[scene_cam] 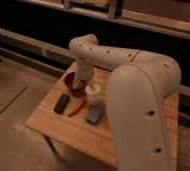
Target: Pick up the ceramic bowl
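The ceramic bowl [73, 83] is a small dark maroon, shallow bowl at the back left of the wooden table [63, 127]. My white arm reaches in from the right and bends down over it. The gripper [80, 81] hangs right at the bowl's right rim, partly covering it. A small white cup [92, 93] stands just right of the bowl, close to the gripper.
A black flat object [61, 103], an orange-red object [77, 107] and a blue object [94, 115] lie in front of the bowl and cup. My large arm segment [143, 115] hides the table's right part. Dark railings run behind the table.
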`<state>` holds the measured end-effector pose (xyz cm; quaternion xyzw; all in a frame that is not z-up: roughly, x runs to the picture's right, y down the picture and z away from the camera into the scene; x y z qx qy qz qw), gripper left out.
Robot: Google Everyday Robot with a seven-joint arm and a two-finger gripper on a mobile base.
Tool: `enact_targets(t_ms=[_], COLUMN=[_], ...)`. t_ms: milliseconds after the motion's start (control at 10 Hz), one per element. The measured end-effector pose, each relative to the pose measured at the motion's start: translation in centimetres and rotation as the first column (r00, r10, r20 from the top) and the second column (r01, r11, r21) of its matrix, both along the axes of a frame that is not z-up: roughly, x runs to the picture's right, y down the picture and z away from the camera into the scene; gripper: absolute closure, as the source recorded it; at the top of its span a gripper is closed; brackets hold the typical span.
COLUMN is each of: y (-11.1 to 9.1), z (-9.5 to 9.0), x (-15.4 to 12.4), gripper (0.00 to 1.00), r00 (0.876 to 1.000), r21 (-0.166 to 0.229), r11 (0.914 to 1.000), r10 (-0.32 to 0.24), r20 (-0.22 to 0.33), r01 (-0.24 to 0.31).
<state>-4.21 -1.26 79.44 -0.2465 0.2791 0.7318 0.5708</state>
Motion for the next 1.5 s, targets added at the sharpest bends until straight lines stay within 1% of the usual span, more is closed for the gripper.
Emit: enact_targets(t_ms=[300,500,700,900,1000,1300,1500], y=[-2.5,-3.6,-4.4,-4.9,-5.0,-4.4,-4.2], z=[-1.1,-1.5,-1.4,-0.8,-0.2,2.0,3.1], x=[0.6,0.4,0.4,0.4,0.4,0.6,0.9], gripper=[0.35,0.35,0.35,0.35,0.35,0.35,0.35], r00=[1.000,0.999,0.999,0.999,0.999,0.998,0.997], r21=[0.037,0.050,0.054,0.053,0.048,0.025,0.017], r11=[0.9991,0.9981,0.9976,0.9978,0.9980,0.9982,0.9979], r10=[-0.020,-0.036,-0.042,-0.041,-0.042,-0.055,-0.064], r20=[-0.015,-0.017,-0.016,-0.007,0.002,0.030,0.044], r01=[0.020,0.037,0.043,0.041,0.042,0.054,0.063])
